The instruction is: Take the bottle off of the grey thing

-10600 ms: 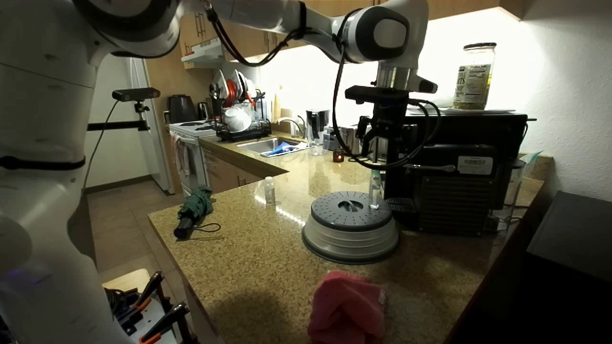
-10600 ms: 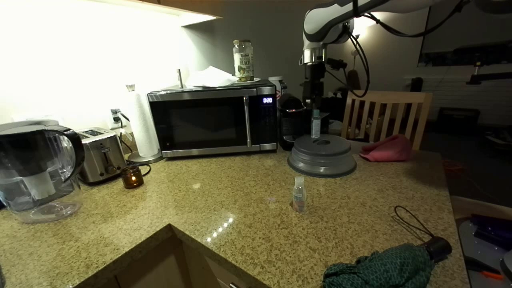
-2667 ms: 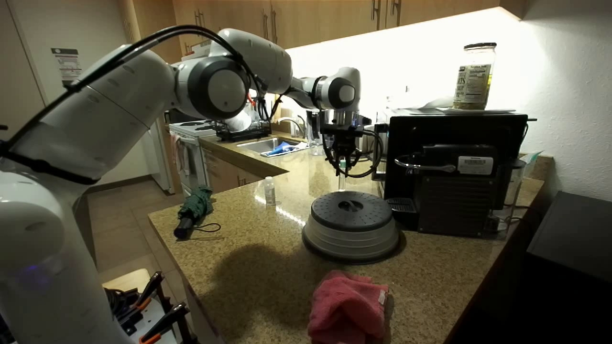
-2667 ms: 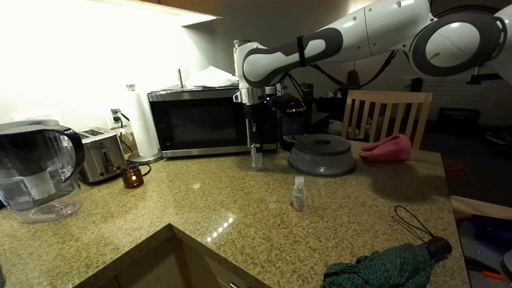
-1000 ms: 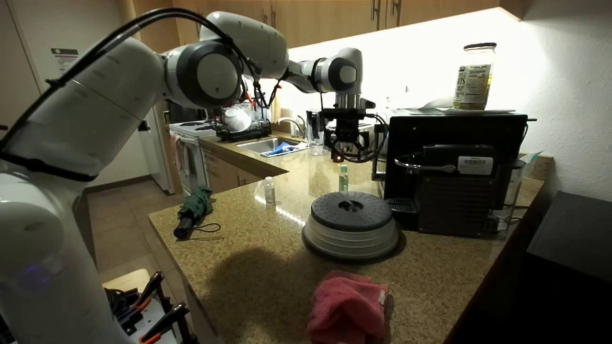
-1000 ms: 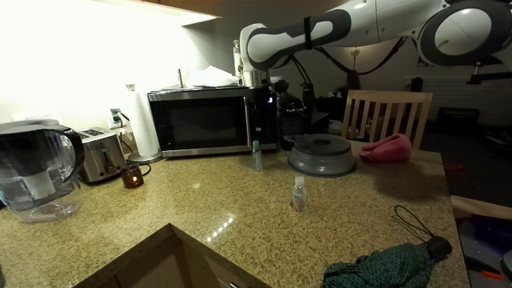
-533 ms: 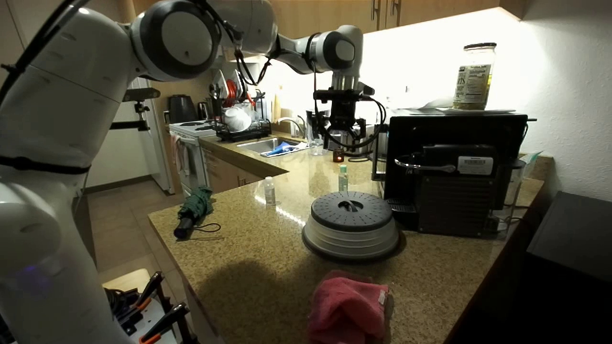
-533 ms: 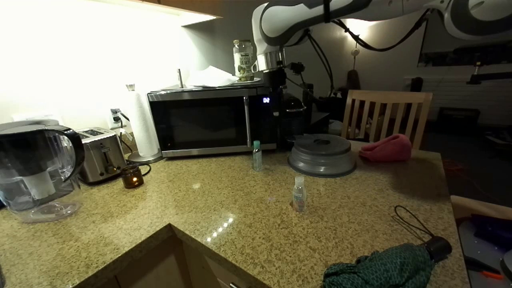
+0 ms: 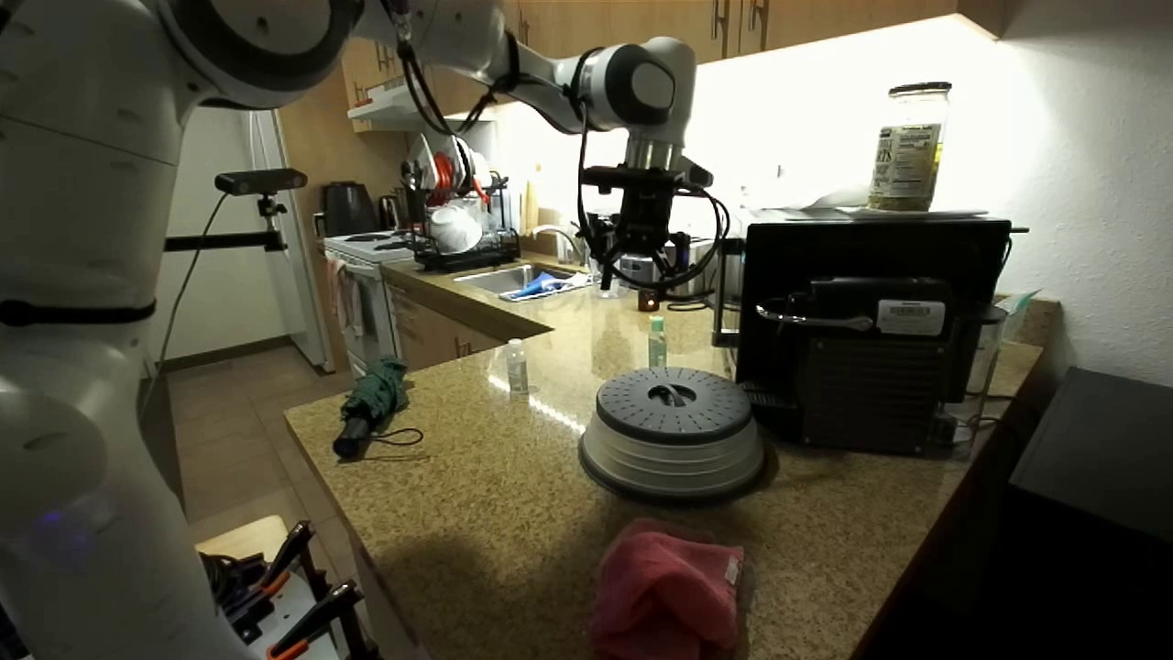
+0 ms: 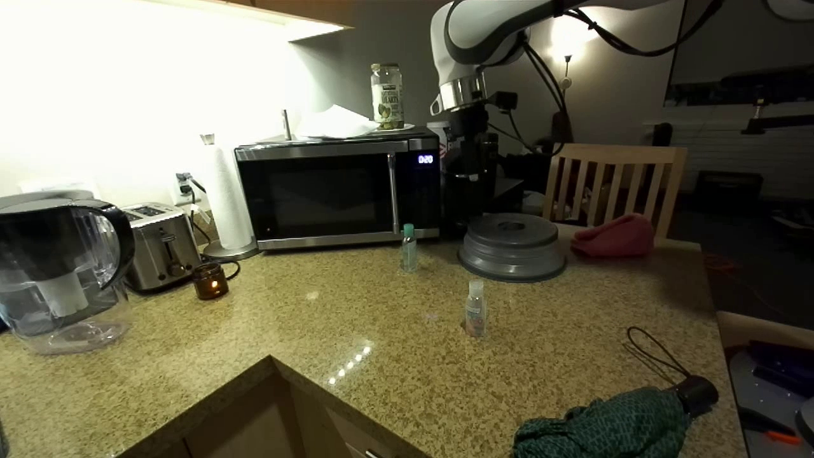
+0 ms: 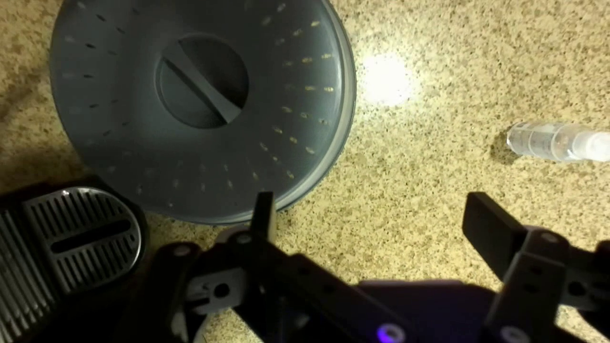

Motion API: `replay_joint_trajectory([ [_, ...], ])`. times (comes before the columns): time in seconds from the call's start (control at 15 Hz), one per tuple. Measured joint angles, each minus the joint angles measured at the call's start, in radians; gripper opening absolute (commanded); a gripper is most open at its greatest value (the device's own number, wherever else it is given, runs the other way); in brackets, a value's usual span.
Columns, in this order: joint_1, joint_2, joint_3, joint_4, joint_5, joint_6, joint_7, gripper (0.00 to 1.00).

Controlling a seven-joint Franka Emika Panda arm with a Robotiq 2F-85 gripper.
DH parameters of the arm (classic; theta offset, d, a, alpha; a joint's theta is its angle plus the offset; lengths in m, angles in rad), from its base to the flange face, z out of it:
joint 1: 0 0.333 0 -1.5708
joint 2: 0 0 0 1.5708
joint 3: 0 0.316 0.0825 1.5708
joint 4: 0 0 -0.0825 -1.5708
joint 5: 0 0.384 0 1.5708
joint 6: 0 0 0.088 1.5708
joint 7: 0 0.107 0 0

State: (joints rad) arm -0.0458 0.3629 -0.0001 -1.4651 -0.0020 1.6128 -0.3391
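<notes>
The bottle (image 9: 657,344), narrow, pale and translucent with a green cap, stands upright on the counter behind the grey thing (image 9: 674,403). In an exterior view the bottle (image 10: 408,249) stands in front of the microwave, apart from the grey thing (image 10: 512,248). Nothing stands on the grey thing's dark top, which also shows in the wrist view (image 11: 205,85). My gripper (image 9: 643,270) is open and empty, raised above the counter. In the wrist view the gripper (image 11: 369,209) has bare counter between its fingers, and the green-capped bottle is out of view there.
A white-capped clear bottle (image 10: 475,310) stands nearer the counter's inner corner. A black coffee machine (image 9: 871,367) and the microwave (image 10: 337,197) border the grey thing. A pink cloth (image 9: 669,587), a folded green umbrella (image 9: 374,403) and an amber candle jar (image 10: 210,281) lie around.
The bottle stood on the grey thing 10.6 s ago and is now on the counter. My gripper has let go of it, risen, and moved away toward the coffee machine.
</notes>
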Motion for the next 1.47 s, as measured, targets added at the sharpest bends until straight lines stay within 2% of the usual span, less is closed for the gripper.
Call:
replay_joint_trajectory([
  [0.73, -0.032, -0.286, -0.057, -0.315, 0.0, 0.021, 0.001, 1.0],
  [1.47, -0.032, -0.494, -0.092, -0.571, -0.006, 0.026, 0.001, 1.0],
])
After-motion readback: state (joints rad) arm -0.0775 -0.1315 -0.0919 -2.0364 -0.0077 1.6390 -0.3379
